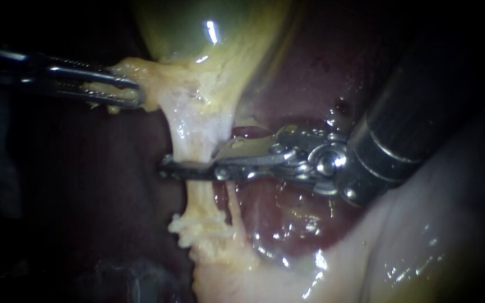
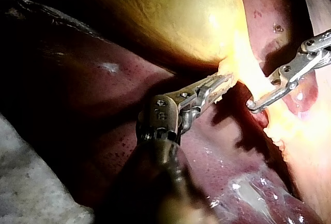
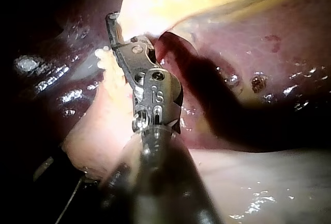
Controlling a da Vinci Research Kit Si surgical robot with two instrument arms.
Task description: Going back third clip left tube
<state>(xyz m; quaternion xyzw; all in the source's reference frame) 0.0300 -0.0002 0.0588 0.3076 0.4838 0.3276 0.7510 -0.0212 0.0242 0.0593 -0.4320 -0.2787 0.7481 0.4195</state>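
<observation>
Liver (image 1: 287,216), dark red and wet, fills the background of the endoscope view and lies under both instruments in the wrist views. Above it sits the yellow-green gallbladder (image 1: 197,28), which narrows downward into a sheet of pale tissue (image 1: 169,84). From that sheet the left tube (image 1: 195,137) runs down as a whitish band to white plastic clips closed around it in the lower part of the view. A thinner strand (image 1: 234,205) runs just beside it on the right.

The right instrument (image 1: 166,167) comes in from the right, its dark shaft broad in the upper right. Its slim metal tip lies straight across the left tube about halfway down, and the end pokes out past the tube's left edge. The endoscope view shows its jaws closed on the tube.

The left instrument (image 1: 135,94) enters from the left, well above the other, with its jaws closed on the edge of the pale tissue just below the gallbladder. The left wrist view shows the same hold, with toothed jaws clamped on the yellow tissue edge.
</observation>
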